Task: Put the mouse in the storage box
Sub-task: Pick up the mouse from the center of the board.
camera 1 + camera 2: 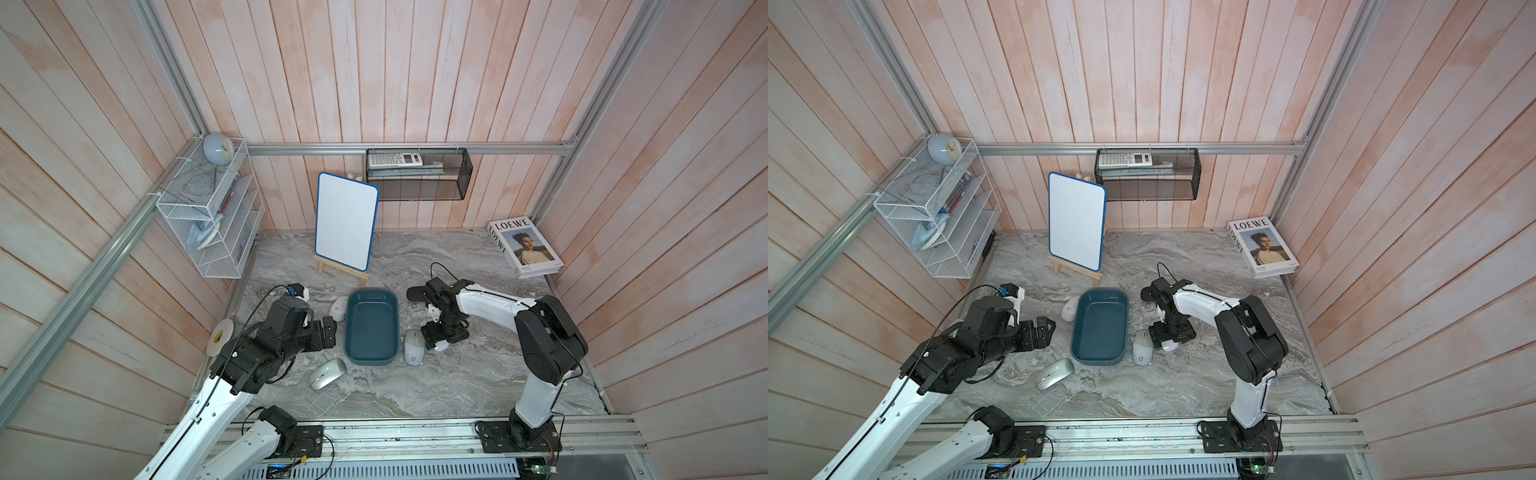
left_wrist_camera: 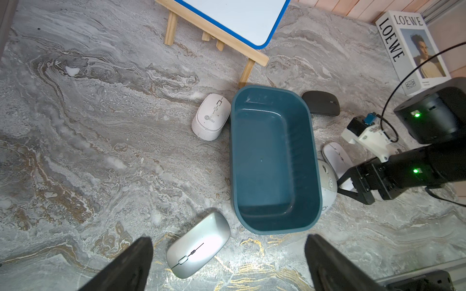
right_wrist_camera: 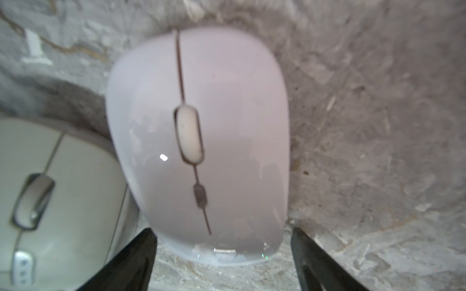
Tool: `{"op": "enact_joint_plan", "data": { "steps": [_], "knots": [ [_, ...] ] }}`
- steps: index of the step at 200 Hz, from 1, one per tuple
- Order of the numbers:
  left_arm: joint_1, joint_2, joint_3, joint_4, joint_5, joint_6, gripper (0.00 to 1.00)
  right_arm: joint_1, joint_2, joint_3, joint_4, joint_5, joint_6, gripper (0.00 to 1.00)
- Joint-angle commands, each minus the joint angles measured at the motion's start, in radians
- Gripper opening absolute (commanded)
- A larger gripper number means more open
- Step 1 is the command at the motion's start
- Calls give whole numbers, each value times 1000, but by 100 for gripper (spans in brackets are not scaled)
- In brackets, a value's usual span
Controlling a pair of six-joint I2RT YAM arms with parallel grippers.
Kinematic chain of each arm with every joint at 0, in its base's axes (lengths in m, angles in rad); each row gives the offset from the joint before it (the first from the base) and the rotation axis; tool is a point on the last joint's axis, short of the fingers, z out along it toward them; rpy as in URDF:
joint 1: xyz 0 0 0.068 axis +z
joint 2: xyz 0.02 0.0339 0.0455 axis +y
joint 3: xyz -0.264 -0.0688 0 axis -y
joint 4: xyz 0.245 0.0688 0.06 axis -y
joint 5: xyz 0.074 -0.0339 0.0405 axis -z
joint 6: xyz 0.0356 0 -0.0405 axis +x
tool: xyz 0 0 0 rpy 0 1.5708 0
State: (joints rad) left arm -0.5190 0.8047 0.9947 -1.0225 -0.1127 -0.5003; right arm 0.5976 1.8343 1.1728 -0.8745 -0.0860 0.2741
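Currently the right fingers (image 3: 136, 259) stand open astride the white mouse (image 3: 201, 126) right of the storage box (image 1: 371, 328), while the left fingers (image 2: 131, 264) hang open and empty left of it.

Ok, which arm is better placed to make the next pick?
Right. The right gripper is down low, open jaws either side of the pale mouse, near the empty storage box. The left gripper is open too but hangs high, with the silver mouse well below it.
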Motion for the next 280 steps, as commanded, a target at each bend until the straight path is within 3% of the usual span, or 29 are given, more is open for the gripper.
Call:
{"op": "enact_joint_plan", "data": {
  "steps": [1, 64, 111, 188, 241, 280],
  "knots": [
    [4, 2, -23, 26, -9, 9, 100, 1, 37, 45, 8, 56, -11, 86],
    [4, 2, -30, 33, -22, 2, 100, 0, 81, 88, 85, 62, -6, 71],
    [4, -2, -31, 36, -27, 2, 100, 1, 89, 79, 90, 72, 6, 68],
    [3, -16, -38, 45, -24, -1, 100, 0, -24, 43, 78, 105, 37, 58],
    [4, -19, -35, 37, -63, -15, 100, 7, -169, 178, -14, 69, 80, 57],
    [6, -32, -39, 42, -72, -20, 100, 91, -187, 347, -32, 9, 180, 55]
  ]
}}
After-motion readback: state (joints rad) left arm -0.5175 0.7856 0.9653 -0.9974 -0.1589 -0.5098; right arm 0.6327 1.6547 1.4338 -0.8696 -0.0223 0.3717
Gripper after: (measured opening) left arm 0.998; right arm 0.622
